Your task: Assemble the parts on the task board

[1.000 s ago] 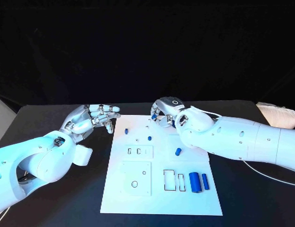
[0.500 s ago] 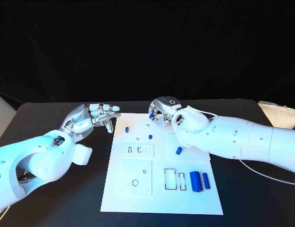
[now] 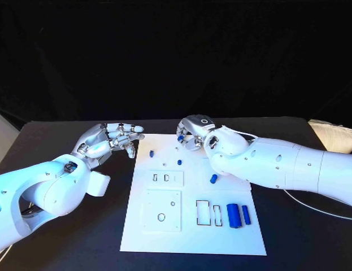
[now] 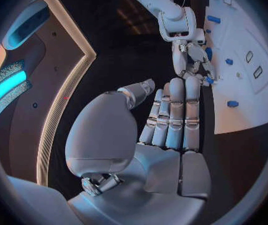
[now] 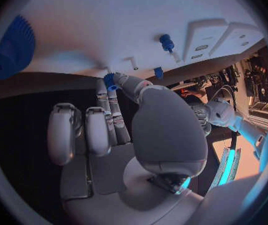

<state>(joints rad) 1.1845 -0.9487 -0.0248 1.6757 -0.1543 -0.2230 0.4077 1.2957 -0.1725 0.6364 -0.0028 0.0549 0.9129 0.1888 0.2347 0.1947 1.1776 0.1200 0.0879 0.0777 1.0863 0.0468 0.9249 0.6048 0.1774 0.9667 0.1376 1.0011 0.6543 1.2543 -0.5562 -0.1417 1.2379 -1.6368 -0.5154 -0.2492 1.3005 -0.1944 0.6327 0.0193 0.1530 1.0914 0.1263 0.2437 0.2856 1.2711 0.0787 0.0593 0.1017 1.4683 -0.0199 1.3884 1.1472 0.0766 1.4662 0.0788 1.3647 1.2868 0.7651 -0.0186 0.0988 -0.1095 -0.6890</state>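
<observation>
Head view: the white task board [image 3: 194,226] lies mid-bench [image 3: 61,248]. The right robot hand [image 3: 194,133] is at the board's far edge, fingers curled round a small blue part [image 3: 179,138]. The left robot hand [image 3: 113,141] hovers just beside the board's far left corner, fingers bent and empty. Two blue cylinders [image 3: 238,215] lie side by side near the board's right edge.

Left wrist view: the left robot hand [image 4: 165,130] has its fingers straight and together, thumb apart, holding nothing.

Right wrist view: the right robot hand [image 5: 118,130] pinches the blue part [image 5: 110,80] at its fingertips, against the board's edge [image 5: 78,67]. A blue peg [image 5: 166,42] stands upright in the board.
</observation>
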